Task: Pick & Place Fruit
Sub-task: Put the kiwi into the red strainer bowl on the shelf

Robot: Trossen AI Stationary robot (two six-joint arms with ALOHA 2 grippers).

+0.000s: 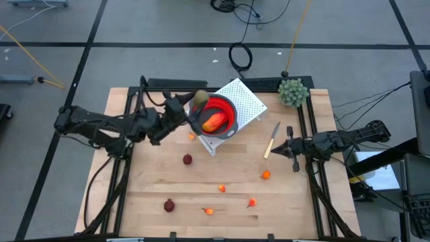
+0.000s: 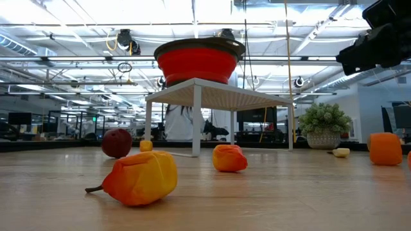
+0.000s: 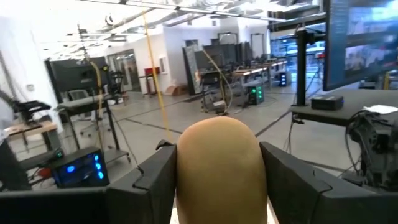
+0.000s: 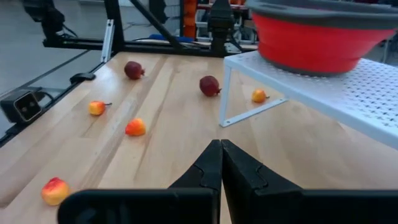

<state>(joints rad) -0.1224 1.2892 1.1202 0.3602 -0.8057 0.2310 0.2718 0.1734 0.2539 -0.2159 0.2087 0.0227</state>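
Table (image 1: pixel 282 202) hidden behind brown fruit (image 3: pixel 221 165) in left pincer (image 3: pixel 217 177)

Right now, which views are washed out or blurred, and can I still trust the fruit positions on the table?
Low view: bright ceiling lights glare behind the red bowl; the near orange fruit looks soft. Left wrist view: the brown fruit in the left pincer fills the lower middle, slightly blurred. High view: evenly lit, small fruit positions are readable. Right wrist view: clear across the table.

Brown oval (image 3: pixel 219 167): lower part cut off in the left wrist view. Bowl (image 1: pixel 219 115): contents hidden in low view. Bowl's right side cropped in right wrist view.
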